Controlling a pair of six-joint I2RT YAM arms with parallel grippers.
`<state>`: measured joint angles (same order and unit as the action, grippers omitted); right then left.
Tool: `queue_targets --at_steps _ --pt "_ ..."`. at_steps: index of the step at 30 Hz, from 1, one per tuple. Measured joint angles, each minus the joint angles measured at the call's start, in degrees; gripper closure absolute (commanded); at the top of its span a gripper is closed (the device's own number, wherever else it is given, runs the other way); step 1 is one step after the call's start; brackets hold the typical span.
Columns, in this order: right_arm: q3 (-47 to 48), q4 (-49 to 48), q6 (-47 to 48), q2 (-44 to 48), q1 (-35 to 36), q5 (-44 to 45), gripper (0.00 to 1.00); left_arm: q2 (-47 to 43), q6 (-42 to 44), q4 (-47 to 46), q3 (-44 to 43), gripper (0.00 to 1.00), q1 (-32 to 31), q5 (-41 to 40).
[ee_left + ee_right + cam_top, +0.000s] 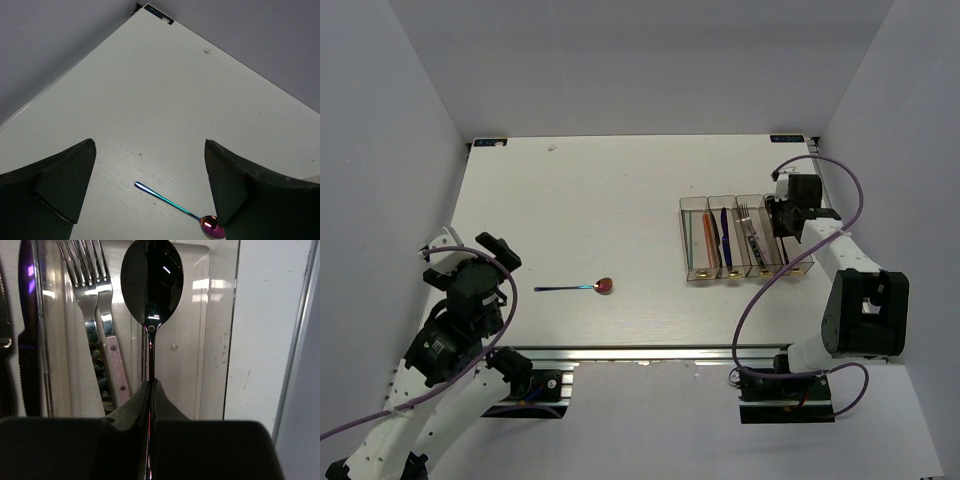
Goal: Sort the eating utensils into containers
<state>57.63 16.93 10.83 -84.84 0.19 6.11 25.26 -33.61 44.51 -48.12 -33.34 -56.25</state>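
Observation:
Four joined clear bins (695, 240) stand at the table's right, holding orange chopsticks (707, 240), a blue knife (726, 235) and silver forks (748, 230). My right gripper (783, 222) hangs over the rightmost bin, shut on the handle of a black-bowled spoon (152, 280). In the right wrist view the spoon's bowl points away over that bin, with the forks (95, 300) to its left. A red-bowled spoon (582, 287) with an iridescent handle lies on the table left of centre. My left gripper (498, 262) is open, left of that spoon (175, 207).
The white table (620, 200) is walled by grey panels on three sides. An aluminium rail (650, 352) runs along the near edge. A purple cable (760, 290) loops from the right arm beside the bins.

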Motion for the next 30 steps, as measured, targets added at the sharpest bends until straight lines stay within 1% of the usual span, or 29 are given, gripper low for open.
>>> queue_targets --at_steps 4,9,12,13,14,15,17,18,19,26,28,30 --pt "-1.57 -0.39 1.51 -0.35 0.15 1.51 1.0 -0.52 -0.04 0.0 0.0 0.02 -1.55 -0.07" --pt "-1.49 -2.16 1.64 -0.76 -2.16 3.54 1.0 -0.72 -0.07 0.02 0.0 0.02 -2.64 -0.07" --pt "-0.37 -2.16 1.57 -2.71 -3.06 3.85 1.0 -0.85 -0.09 0.04 0.02 0.02 -2.97 -0.09" --pt "0.07 -2.12 1.55 -3.54 -3.08 3.87 0.88 -0.92 -0.09 0.04 0.0 0.02 -3.04 -0.13" --pt "0.55 -2.12 1.33 -4.44 -3.08 3.87 0.81 -1.01 -0.11 0.04 0.02 0.02 -3.08 -0.15" --pt "0.85 -2.12 1.16 -5.09 -3.06 3.91 0.76 -1.11 -0.17 0.04 0.02 0.02 -3.17 -0.24" --pt "1.14 -2.05 0.85 -5.81 -3.06 3.69 0.57 -1.11 -0.26 0.04 0.0 0.02 -3.17 -0.31" --pt "1.25 -1.99 0.63 -5.86 -3.04 3.37 0.32 -1.09 -0.26 0.04 0.0 0.02 -3.17 -0.31" --pt "1.49 -1.86 0.04 -5.86 -3.04 3.02 0.11 -1.09 -0.26 0.04 0.0 0.02 -3.17 -0.31" --pt "4.68 -1.16 -1.01 -4.48 -3.06 1.16 0.11 0.02 -0.24 0.07 0.0 0.02 -3.17 -0.31" --pt "4.98 -0.37 -2.34 -1.79 -3.06 0.09 0.11 1.51 -0.35 0.17 -0.07 0.02 -3.17 -0.28" --pt "5.62 0.31 -4.22 2.12 -2.54 -0.2 0.11 5.49 -2.16 1.99 -1.36 0.02 -3.17 -0.09"
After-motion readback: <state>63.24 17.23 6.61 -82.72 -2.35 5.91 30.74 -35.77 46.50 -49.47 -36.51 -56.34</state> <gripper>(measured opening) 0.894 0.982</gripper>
